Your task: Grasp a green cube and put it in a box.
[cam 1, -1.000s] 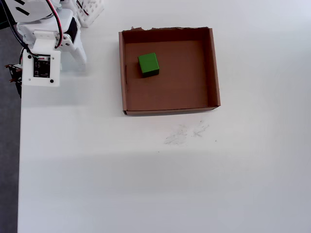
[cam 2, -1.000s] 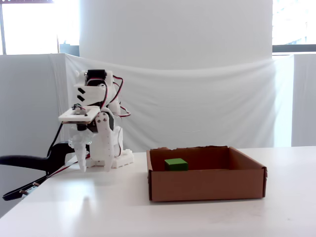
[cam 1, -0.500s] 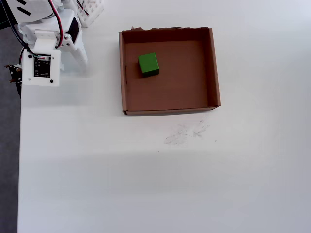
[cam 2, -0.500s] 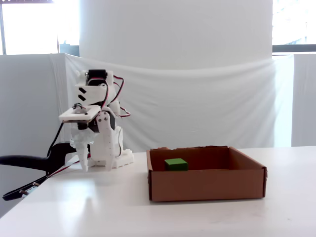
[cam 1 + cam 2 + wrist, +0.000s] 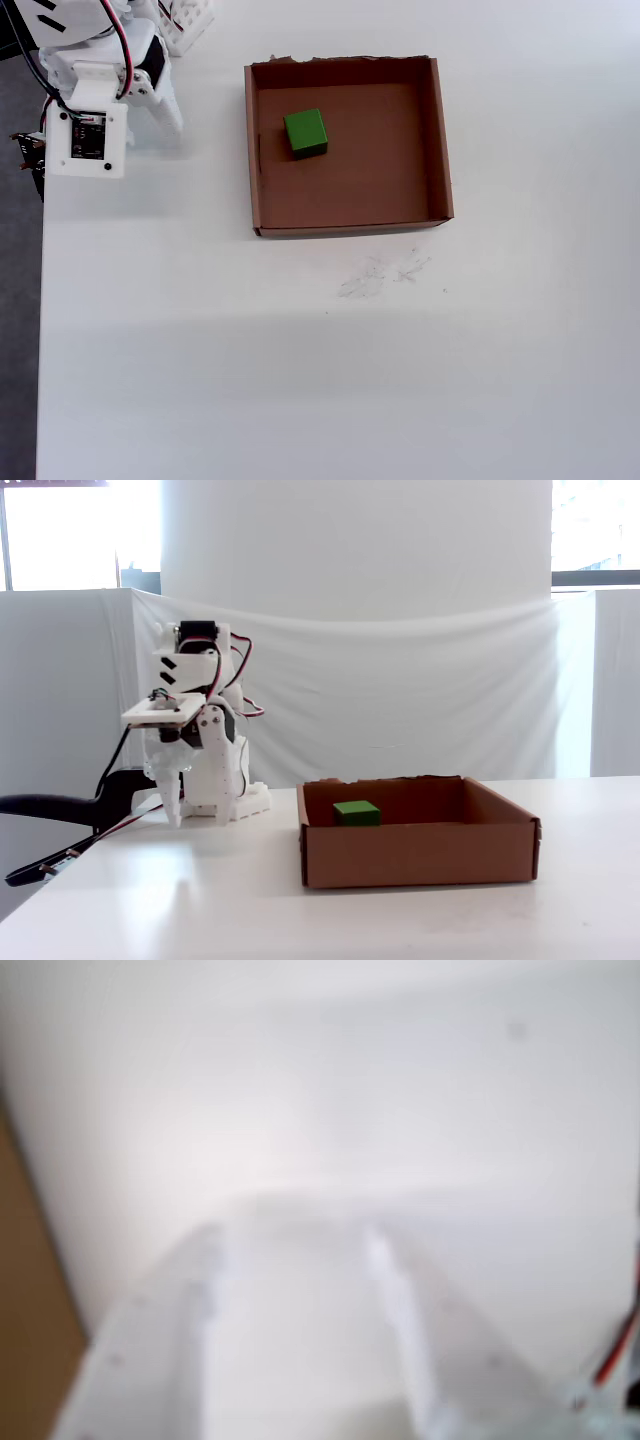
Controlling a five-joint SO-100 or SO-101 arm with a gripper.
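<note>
Filling the whole overhead view, the white table carries the box at upper centre, sides square to the frame. The arm folds at upper left, its gripper spread apart, empty. Inside the box's upper-left part sits the green cube, turned slightly off the walls, no long side.

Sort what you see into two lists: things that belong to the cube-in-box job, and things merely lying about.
Belonging to the job:
green cube, lying inside the box
box, brown cardboard
gripper, folded back near the arm's base, away from the box

Lying about:
faint scuff marks beside the box
</note>
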